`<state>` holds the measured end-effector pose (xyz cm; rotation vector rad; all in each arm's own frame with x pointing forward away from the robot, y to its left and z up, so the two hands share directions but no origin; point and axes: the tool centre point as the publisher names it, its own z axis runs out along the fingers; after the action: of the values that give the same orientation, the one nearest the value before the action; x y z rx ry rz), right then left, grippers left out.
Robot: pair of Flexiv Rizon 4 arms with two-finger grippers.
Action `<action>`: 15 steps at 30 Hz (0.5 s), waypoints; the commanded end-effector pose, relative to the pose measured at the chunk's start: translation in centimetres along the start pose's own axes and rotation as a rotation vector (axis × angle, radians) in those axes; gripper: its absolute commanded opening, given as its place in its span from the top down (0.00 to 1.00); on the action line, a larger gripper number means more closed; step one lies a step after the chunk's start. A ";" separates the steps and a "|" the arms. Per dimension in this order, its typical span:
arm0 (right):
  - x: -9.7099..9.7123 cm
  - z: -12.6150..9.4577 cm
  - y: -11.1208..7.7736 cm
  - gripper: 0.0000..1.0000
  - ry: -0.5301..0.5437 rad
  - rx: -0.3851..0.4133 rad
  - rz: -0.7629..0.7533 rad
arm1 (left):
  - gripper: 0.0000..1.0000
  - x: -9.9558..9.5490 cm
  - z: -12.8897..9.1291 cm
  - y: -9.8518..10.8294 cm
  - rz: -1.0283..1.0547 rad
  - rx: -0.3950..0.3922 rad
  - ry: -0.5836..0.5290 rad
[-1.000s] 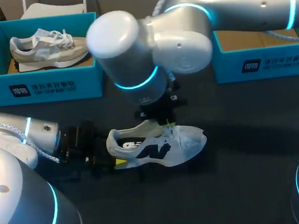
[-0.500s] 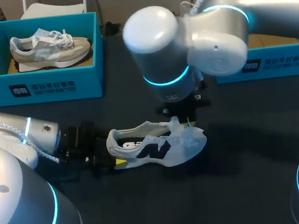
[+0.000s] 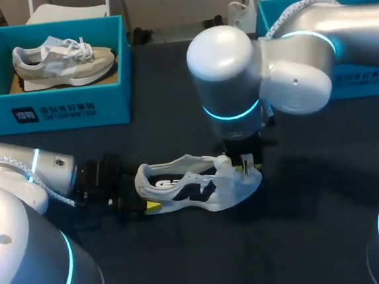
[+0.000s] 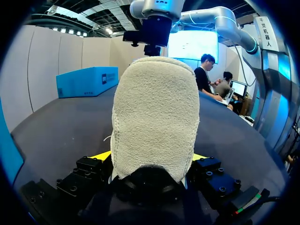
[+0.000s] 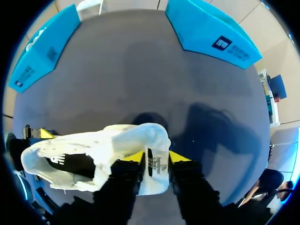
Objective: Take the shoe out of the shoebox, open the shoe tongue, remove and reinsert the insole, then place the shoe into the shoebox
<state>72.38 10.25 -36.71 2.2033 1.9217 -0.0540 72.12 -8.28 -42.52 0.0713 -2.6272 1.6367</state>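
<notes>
Nearest the robot, the left gripper [image 4: 150, 159] is clamped on the heel of the white mesh trainer with the dark side logo [image 3: 200, 189], one yellow tip on either side of the heel cup. The trainer is out of its box, on the dark tabletop [image 3: 304, 238], toe pointing away from the left arm.

Next along, the right gripper [image 5: 156, 157] comes down from above. Its fingers are closed on the white padded tongue with the printed label [image 5: 158, 174], which stands lifted from the throat. The insole appears to be in place, so tongue-opening is judged to be the step in hand.

Risks noted:
- A hard pull on the tongue could drag the heel out of the left grip, which looks shallow.
- The tongue is padded and soft (it may slide through the pads), so the opening would fall shut.
- Tight laces could lift the whole trainer.

Farthest off, a teal cardboard shoebox [image 3: 54, 110] holds a beige trainer [image 3: 63, 60]. A second teal shoebox [image 3: 363, 80] stands behind the right arm, its inside hidden.
</notes>
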 end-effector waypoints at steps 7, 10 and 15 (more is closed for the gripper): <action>0.0 -1.4 -0.1 0.10 -0.040 -0.001 0.028 | 1.00 -0.2 0.0 0.3 0.000 -0.004 0.001; 0.3 -3.1 0.2 0.04 -0.050 -0.029 0.013 | 1.00 -0.2 0.0 0.3 0.000 -0.004 0.001; 1.0 -5.1 1.0 0.00 -0.036 -0.079 -0.028 | 1.00 -0.2 0.0 0.3 0.000 -0.004 0.001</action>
<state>73.12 11.49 -32.98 2.1303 1.9068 -0.0236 72.12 -8.27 -42.52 0.0713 -2.6271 1.6366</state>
